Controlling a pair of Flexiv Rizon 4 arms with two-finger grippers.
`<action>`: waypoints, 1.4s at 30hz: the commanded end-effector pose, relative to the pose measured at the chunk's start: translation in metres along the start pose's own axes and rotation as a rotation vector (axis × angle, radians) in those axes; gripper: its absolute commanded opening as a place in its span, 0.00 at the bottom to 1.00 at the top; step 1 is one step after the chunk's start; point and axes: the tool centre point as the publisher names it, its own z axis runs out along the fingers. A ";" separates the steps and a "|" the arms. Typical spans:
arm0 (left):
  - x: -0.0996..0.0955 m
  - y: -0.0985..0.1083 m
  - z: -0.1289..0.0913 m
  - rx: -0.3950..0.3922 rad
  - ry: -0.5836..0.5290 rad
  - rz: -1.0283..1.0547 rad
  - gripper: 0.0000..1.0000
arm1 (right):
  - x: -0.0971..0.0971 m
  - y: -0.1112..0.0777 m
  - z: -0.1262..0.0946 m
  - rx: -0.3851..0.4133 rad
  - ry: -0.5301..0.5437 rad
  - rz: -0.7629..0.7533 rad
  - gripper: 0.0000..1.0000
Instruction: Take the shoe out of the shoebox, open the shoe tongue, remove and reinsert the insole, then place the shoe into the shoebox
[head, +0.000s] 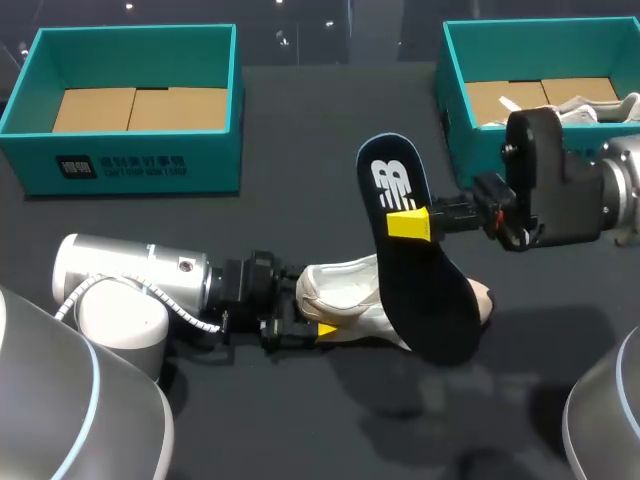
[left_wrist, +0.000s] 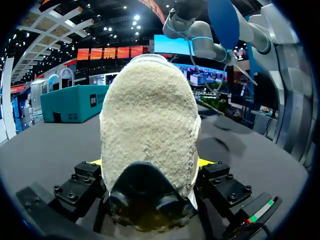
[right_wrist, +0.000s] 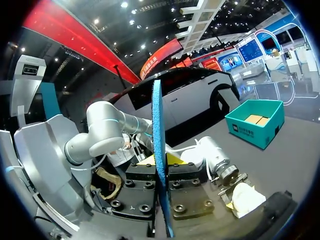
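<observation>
Insole out, shoe being held down on the desk

The right gripper (head: 407, 223) is pinching the dark insole (head: 425, 290) toward one end, hanging it over the white shoe (head: 345, 290). The left gripper (left_wrist: 150, 162) is clamping the shoe's heel on the desk (head: 300, 420). The long free end could swing or slip and miss the shoe's opening. The empty box (head: 130, 165) and the box holding another shoe (head: 455, 100) are sitting well apart from the work, blocking nothing.

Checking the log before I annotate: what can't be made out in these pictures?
Head view: shoe front mostly hidden under the insole.
Head view: right shoebox contents cut off by the edge and right arm.
Left wrist view: left pincer tips mostly covered by the shoe.
</observation>
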 end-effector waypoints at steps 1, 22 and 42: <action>0.001 0.000 -0.001 -0.001 -0.001 0.000 0.00 | 0.008 -0.005 -0.003 -0.011 -0.013 -0.007 0.00; 0.002 -0.007 -0.004 0.000 0.001 0.002 1.00 | 0.009 -0.006 -0.003 -0.016 0.017 -0.023 0.00; -0.002 -0.018 -0.049 -0.327 0.018 0.066 1.00 | 0.009 -0.006 -0.003 -0.016 0.017 -0.023 0.00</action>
